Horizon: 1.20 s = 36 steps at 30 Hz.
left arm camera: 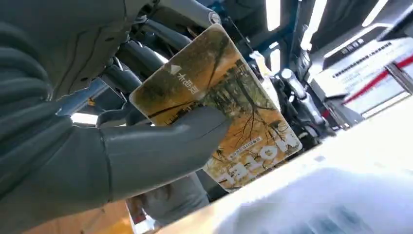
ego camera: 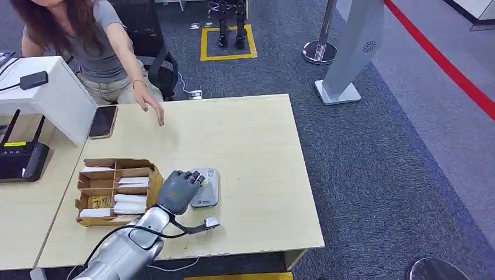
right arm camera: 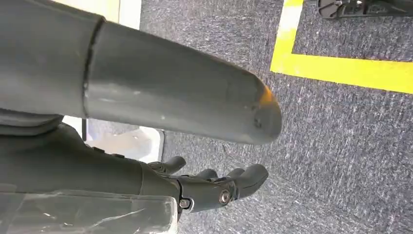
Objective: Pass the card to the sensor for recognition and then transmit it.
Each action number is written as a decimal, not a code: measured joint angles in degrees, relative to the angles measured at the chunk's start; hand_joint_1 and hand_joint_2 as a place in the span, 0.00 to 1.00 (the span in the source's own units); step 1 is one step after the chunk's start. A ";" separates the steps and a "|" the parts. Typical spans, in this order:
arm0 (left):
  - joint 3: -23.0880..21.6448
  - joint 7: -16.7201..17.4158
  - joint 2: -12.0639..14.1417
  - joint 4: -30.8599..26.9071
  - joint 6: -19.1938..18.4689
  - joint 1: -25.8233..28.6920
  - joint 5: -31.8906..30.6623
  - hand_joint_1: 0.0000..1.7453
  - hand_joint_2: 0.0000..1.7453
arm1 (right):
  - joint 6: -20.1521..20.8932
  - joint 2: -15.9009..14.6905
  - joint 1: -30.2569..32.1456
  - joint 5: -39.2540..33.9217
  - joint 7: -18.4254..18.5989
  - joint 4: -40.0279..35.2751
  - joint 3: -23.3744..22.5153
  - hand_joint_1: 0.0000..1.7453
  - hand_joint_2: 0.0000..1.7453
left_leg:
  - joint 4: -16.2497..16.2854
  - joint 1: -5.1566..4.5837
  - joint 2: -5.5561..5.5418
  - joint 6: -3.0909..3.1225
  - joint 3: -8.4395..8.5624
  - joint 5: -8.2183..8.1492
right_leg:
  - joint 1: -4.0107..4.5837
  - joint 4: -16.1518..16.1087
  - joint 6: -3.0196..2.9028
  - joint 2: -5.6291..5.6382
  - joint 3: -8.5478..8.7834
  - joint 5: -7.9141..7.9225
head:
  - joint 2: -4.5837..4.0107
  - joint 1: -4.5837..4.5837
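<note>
My left hand hovers over the small grey-white sensor on the wooden table, covering its left part. The hand pinches a card between thumb and fingers. In the left wrist view the card shows an autumn-tree picture with printed letters, the thumb pressed on its face, and a blurred pale surface lies close beneath its edge. My right hand hangs over the dark carpet, fingers loosely apart, holding nothing.
A cardboard box with several compartments of cards sits just left of the sensor. A person sits at the far side, one hand held out over the table near a phone. A black router and a white stand are at left.
</note>
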 joint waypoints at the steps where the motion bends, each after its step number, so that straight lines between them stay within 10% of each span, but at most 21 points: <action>1: 0.00 0.85 0.53 -1.02 0.02 -0.14 0.00 1.00 1.00 | -0.02 0.00 0.00 -0.04 0.00 0.00 0.02 0.00 0.00 | 0.00 0.00 0.00 0.00 0.00 0.00 | 0.00 0.00 0.00 0.00 0.00 0.00 | 0.00 0.02; 7: 0.00 6.43 4.43 -7.13 0.02 -2.12 -0.04 1.00 1.00 | -0.06 0.00 0.16 -0.72 0.02 0.00 0.09 0.00 0.00 | 0.00 0.00 0.00 0.00 -0.01 0.00 | 0.00 0.00 0.00 0.00 -0.01 0.00 | 0.00 0.00; 20: 0.00 7.61 7.85 -13.08 0.02 -2.74 -0.04 1.00 1.00 | -0.33 0.00 0.41 -1.03 0.04 0.00 0.09 0.00 0.00 | 0.00 0.00 0.00 0.00 -0.02 -0.01 | 0.00 0.00 0.00 0.00 -0.01 0.00 | 0.00 0.02; 24: 3.79 -0.20 8.20 -16.01 0.02 -1.24 7.25 1.00 1.00 | -0.44 0.00 0.92 -1.73 -0.11 0.00 0.09 0.00 0.00 | 0.00 0.00 0.00 0.00 -0.02 -0.01 | 0.00 0.00 0.00 0.00 -0.02 -0.01 | 0.00 0.00; 30: 16.69 -17.21 6.49 -16.64 -0.94 1.15 39.35 1.00 1.00 | -1.07 0.00 1.91 -2.69 -0.81 0.00 0.07 0.00 0.00 | 0.00 0.01 0.05 0.00 -0.02 -0.01 | 0.00 0.00 0.00 0.04 -0.04 -0.01 | 0.00 0.00; 36: 28.77 -26.66 4.55 -16.64 -11.92 3.28 67.14 1.00 1.00 | -1.66 0.00 2.41 -1.92 -0.74 0.00 0.11 0.00 0.00 | 0.00 0.01 0.03 0.00 -0.02 -0.01 | 0.01 0.00 0.00 0.03 -0.04 -0.01 | -0.02 0.02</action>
